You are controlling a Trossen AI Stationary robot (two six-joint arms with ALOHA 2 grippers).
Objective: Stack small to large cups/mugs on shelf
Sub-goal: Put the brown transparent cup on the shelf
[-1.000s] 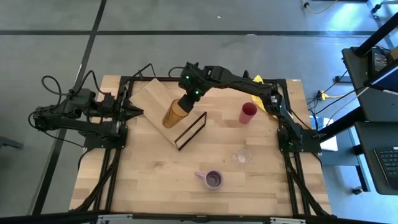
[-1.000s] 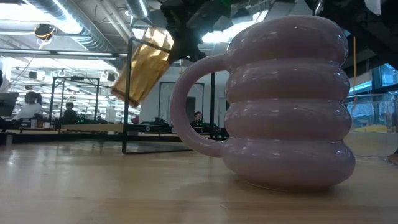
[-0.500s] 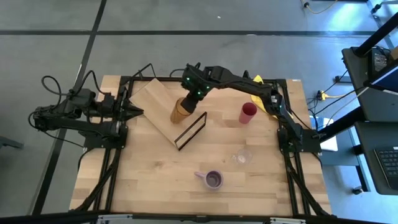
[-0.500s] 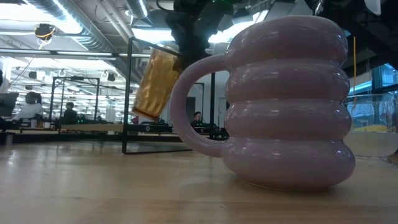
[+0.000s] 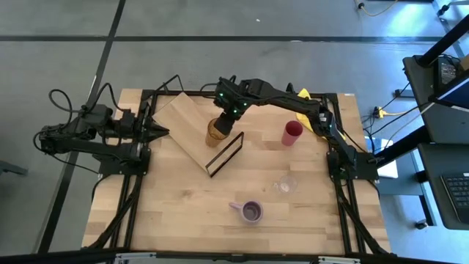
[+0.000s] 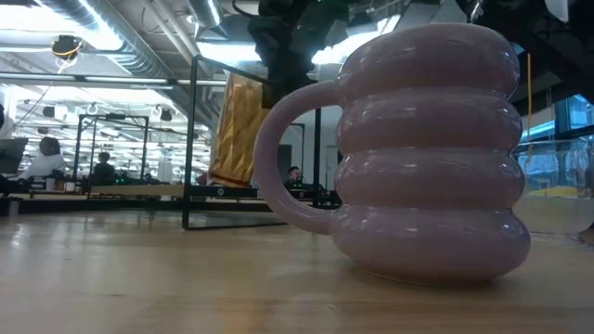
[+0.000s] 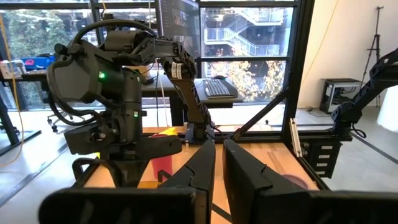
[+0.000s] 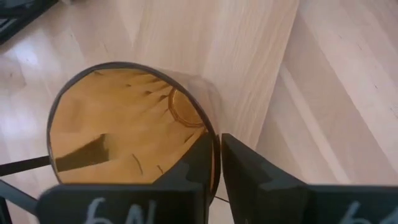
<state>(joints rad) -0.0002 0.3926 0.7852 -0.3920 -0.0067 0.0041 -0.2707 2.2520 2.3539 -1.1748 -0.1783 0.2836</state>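
My right gripper (image 5: 226,114) is shut on the amber tumbler (image 5: 215,130), which is over the light-brown shelf board (image 5: 179,117), beside its black wire frame (image 5: 225,154). In the low view the tumbler (image 6: 237,130) stands nearly upright with its base close over the board; whether it touches, I cannot tell. The red cup (image 5: 292,133), the clear glass (image 5: 286,185) and the purple mug (image 5: 251,212) each stand on their bases on the tabletop. My left gripper (image 5: 163,133) waits shut at the board's left side. My right gripper holds the tumbler by its rim wall (image 8: 214,146), one finger (image 8: 198,163) inside the mouth and one (image 8: 245,171) outside. The fingers come from above, pointing down. The tumbler hangs below them, mouth up, leaning only a little.
A yellow cloth (image 5: 304,94) lies at the table's far right. The purple mug (image 6: 427,148) fills the low view, with the clear glass (image 6: 561,186) beside it. Bare tabletop (image 5: 168,205) lies at the near left.
My right gripper has moved a little toward the table's right edge and down, tipping the amber tumbler from a strong slant to nearly upright. The tumbler's base has swung in under its mouth and come down close over the shelf board.
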